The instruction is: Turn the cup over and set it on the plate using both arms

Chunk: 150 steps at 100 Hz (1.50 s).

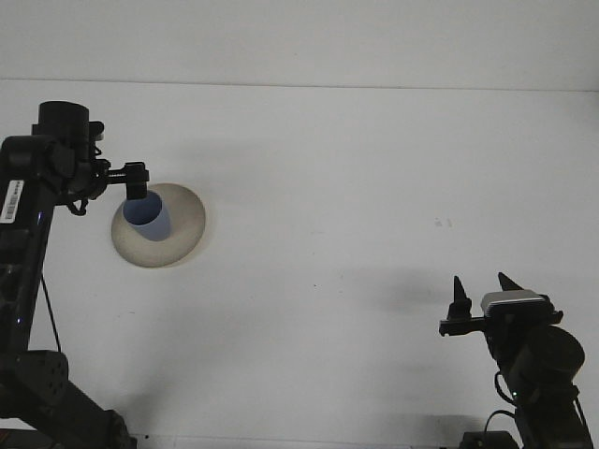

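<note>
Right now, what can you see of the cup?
The cup is small, light blue and plain, plastic by the look of it. It stands mouth up on the left part of the beige plate, and its dark inside shows at the top. The left gripper sits right at its far rim; whether they touch cannot be told. No handle or marking shows. Nothing else is near it.
</note>
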Each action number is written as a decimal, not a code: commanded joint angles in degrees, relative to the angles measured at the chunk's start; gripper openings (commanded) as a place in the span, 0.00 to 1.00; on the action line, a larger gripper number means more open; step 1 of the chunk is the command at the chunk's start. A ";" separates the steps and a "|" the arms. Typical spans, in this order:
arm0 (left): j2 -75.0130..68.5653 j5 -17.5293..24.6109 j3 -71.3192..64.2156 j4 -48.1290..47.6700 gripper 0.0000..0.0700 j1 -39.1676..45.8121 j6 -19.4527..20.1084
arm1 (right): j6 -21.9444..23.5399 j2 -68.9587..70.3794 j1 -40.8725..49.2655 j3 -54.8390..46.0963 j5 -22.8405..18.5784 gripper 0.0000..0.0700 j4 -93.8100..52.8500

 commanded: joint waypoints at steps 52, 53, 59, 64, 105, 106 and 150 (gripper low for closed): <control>-38.66 0.13 -40.63 32.52 0.85 -6.58 0.17 | 0.39 0.11 0.04 0.63 -0.07 0.73 0.52; -39.54 0.13 -41.70 33.22 0.85 -6.58 0.17 | 0.39 0.11 0.04 0.63 -0.07 0.73 0.52; -44.44 0.13 -47.69 36.70 0.85 -6.58 0.13 | 0.39 0.11 0.04 0.63 -0.07 0.73 0.55; -48.28 0.13 -52.22 38.95 0.85 -6.58 0.11 | 0.39 0.11 0.04 0.63 -0.07 0.73 0.55; -66.79 0.13 -69.99 45.16 0.83 -6.56 0.57 | 0.39 0.11 0.04 0.63 -0.11 0.73 0.59; -66.88 0.13 -69.99 45.13 0.83 -6.56 0.57 | 0.39 0.11 0.04 0.63 -0.11 0.73 0.59; -67.47 0.13 -69.99 45.33 0.01 -6.56 0.44 | 0.39 0.11 0.04 0.63 -0.07 0.00 0.81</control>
